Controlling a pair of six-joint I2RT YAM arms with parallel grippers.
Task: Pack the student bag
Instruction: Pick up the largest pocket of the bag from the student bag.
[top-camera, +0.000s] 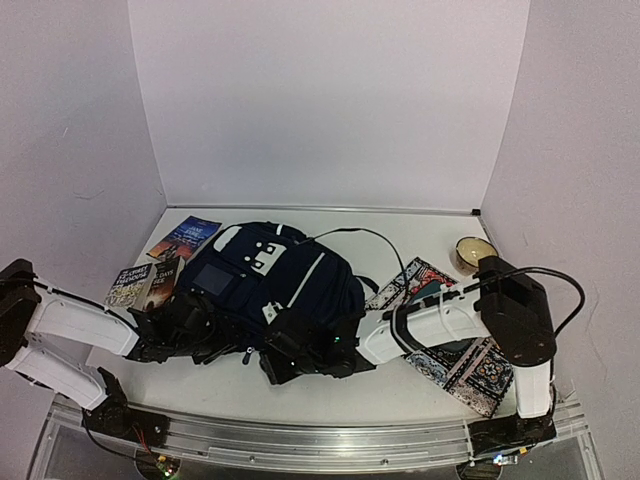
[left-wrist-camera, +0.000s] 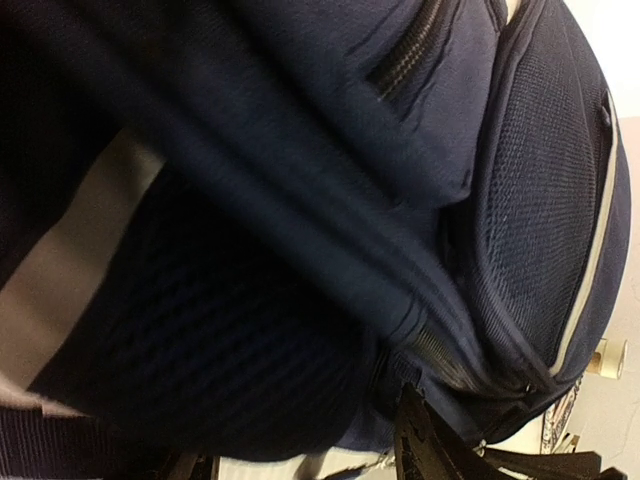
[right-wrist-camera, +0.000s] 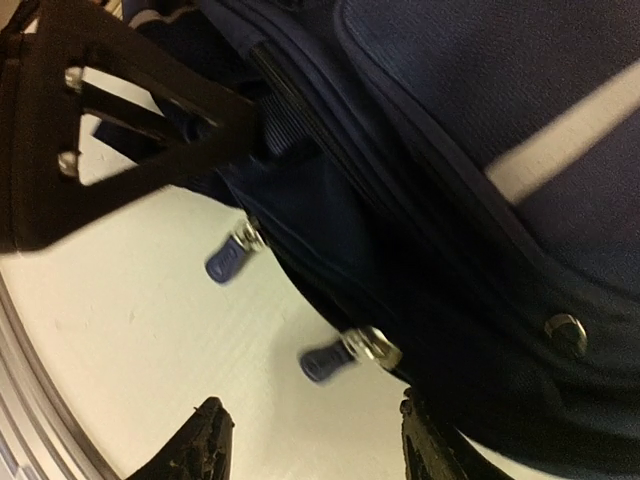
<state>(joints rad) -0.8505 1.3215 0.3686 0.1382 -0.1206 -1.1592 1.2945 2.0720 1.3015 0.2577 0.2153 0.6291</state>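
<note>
Because both arms meet at the near edge of the student bag (top-camera: 290, 280), begin your check there. The right jaws stand spread, with bare counter (right-wrist-camera: 130, 330) showing between them; one finger lies against the bag's lower seam and nothing is pinched. Two zipper pulls (right-wrist-camera: 228, 262) hang off that seam, one just ahead of the right jaws. The left jaws are up against the fabric beside them; you cannot tell whether they are spread or pinching cloth. The bag lies flat at mid-counter, front panel up.

The step in hand appears to be working the main zipper. Have one arm pin the fabric close to the track. Close the other squarely on a pull, not on the seam. Draw along the track, never across it.

Beyond the bag's left side lie three books (top-camera: 130, 285). The patterned mat (top-camera: 470, 365) and a bowl (top-camera: 473, 252) sit to its right.
</note>
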